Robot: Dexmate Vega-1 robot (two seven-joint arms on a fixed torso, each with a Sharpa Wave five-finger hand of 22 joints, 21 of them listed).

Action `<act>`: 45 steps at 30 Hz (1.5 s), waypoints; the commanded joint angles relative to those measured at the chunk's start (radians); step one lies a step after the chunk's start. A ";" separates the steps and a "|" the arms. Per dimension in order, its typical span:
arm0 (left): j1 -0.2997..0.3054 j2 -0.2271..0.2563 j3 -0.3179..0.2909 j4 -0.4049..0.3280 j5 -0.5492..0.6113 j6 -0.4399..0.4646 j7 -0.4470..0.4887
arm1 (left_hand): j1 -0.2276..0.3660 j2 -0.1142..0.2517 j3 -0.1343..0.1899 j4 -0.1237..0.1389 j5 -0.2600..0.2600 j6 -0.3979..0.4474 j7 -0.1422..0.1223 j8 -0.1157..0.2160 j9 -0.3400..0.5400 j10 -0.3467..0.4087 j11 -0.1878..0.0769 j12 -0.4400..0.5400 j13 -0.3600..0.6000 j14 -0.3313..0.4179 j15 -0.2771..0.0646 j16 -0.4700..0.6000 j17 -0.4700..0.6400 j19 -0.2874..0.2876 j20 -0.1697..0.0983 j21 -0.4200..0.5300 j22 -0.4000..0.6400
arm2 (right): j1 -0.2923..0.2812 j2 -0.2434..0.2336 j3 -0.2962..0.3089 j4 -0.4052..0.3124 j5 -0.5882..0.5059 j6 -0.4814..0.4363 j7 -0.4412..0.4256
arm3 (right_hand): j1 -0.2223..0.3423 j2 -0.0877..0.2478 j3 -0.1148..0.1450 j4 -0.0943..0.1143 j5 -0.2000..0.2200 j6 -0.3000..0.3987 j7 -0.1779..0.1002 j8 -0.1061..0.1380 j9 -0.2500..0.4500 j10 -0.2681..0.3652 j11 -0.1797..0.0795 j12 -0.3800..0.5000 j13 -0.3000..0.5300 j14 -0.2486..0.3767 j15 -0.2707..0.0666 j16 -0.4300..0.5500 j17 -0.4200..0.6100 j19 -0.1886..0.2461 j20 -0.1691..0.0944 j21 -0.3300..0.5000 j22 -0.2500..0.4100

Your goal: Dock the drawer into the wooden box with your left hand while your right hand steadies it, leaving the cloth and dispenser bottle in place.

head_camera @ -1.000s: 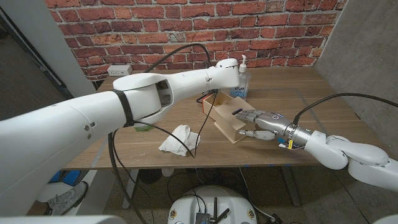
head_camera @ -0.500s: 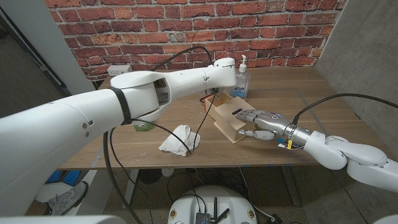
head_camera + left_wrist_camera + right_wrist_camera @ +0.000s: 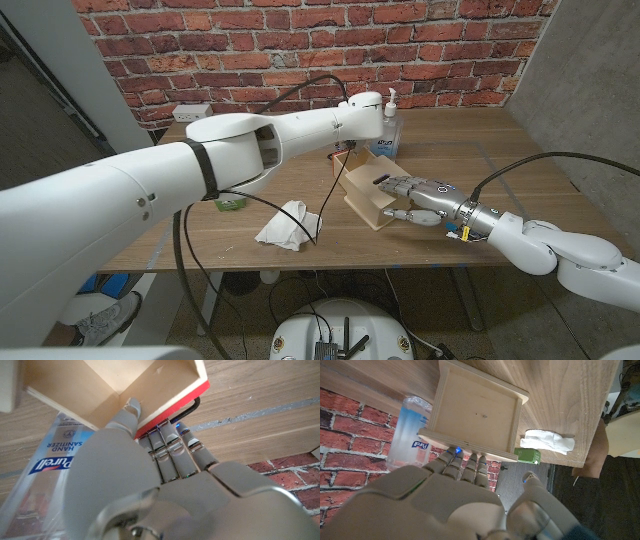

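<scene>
One pale plywood box [image 3: 367, 190], square, mid-table. Left hand [image 3: 165, 455] fingers grip red-edged drawer [image 3: 165, 405]. Right hand [image 3: 412, 195] fingers rest spread on box. One crumpled white cloth [image 3: 285, 224]; one clear plastic dispenser bottle [image 3: 390, 125].

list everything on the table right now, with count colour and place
light plywood box: 1, pale wood, table middle, between both hands
plywood drawer with red front and black handle: 1, at the left hand
clear hand-sanitiser dispenser bottle: 1, blue label, behind the box
crumpled white cloth: 1, near edge, toward the robot's left of the box
small green object: 1, beside the cloth
white power strip: 1, far left corner
wooden table: 1, brown
left hand: grey, fingers on the drawer front
right hand: grey, against the box
</scene>
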 commanded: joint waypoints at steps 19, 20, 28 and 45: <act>0.029 0.023 -0.014 -0.143 -0.035 0.157 0.087 | 0.065 0.076 -0.001 0.006 0.007 -0.004 0.002 -0.002 0.000 0.053 -0.046 0.008 0.004 0.023 -0.072 0.009 0.006 -0.004 -0.131 0.004 0.001 | -0.002 -0.004 -0.006 -0.002 0.004 0.000 -0.009 | -0.002 0.044 0.004 0.003 -0.002 0.001 0.001 0.000 0.002 0.000 -0.006 0.006 0.002 -0.002 -0.038 0.002 0.006 0.016 -0.074 0.006 0.004; 0.030 0.025 -0.016 -0.146 -0.038 0.157 0.088 | 0.064 0.075 -0.001 0.005 0.007 -0.004 0.002 -0.002 0.000 0.052 -0.043 0.007 0.004 0.023 -0.072 0.009 0.006 -0.004 -0.131 0.004 0.001 | -0.003 -0.004 -0.006 -0.002 0.004 0.000 -0.009 | -0.003 0.044 0.004 0.004 -0.002 0.001 0.001 0.000 0.002 0.000 -0.006 0.006 0.002 -0.002 -0.038 0.002 0.006 0.016 -0.074 0.006 0.004; 0.029 0.029 -0.011 -0.157 -0.060 0.153 0.094 | 0.060 0.067 -0.006 0.005 0.007 -0.011 0.003 -0.004 0.000 0.041 -0.043 0.004 0.003 0.020 -0.072 0.009 0.006 -0.005 -0.131 0.004 0.001 | -0.006 -0.006 -0.005 -0.006 0.006 -0.004 -0.007 | -0.002 0.045 0.004 0.003 -0.002 0.001 0.002 0.000 0.002 0.001 -0.007 0.006 0.002 -0.001 -0.038 0.003 0.006 0.019 -0.073 0.006 0.004; 0.015 0.026 0.003 -0.161 -0.083 0.139 0.086 | 0.040 0.059 -0.013 0.012 0.009 -0.025 0.009 -0.007 -0.002 0.030 -0.037 0.003 0.003 0.003 -0.066 0.002 0.002 -0.006 -0.131 0.005 0.001 | -0.008 -0.002 -0.009 -0.005 0.007 -0.007 -0.010 | 0.001 0.046 0.005 0.001 -0.002 0.003 0.000 0.000 0.002 0.001 -0.007 0.007 0.003 -0.001 -0.039 0.004 0.007 0.022 -0.072 0.007 0.004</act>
